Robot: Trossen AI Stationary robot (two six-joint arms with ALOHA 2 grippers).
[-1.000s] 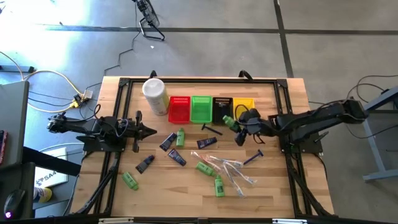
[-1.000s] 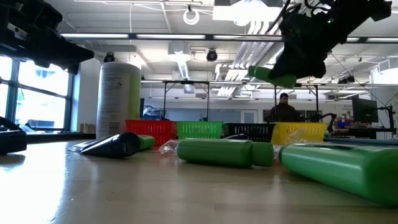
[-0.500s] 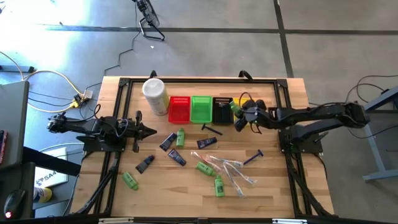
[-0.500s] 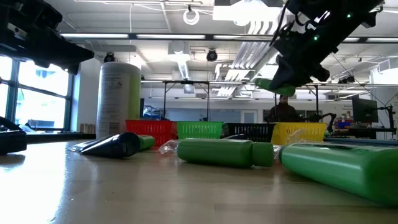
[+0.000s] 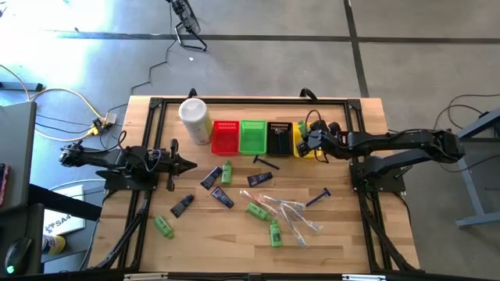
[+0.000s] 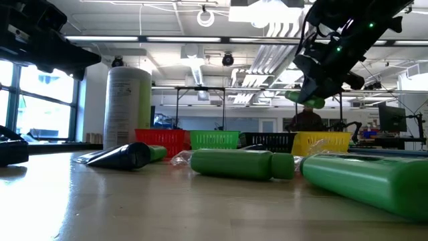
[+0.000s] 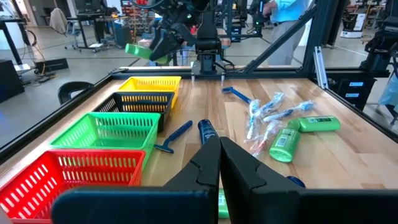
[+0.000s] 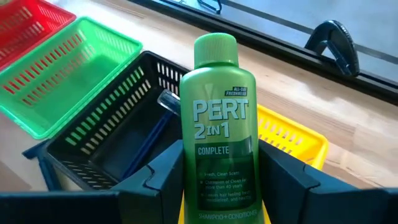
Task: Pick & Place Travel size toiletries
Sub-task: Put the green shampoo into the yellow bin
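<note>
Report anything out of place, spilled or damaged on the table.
Nothing looks spilled or damaged. Toiletries lie loose on the table, unsorted. The right gripper holds a green bottle above the yellow basket; the black basket holds one razor-like piece.

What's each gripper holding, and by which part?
Right gripper holds a green bottle by its lower body, cap pointing away. Left gripper is shut on nothing.

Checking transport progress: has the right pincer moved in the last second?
Yes. The right pincer, holding the green bottle, moved toward the table's back edge, now over the yellow basket.
</note>
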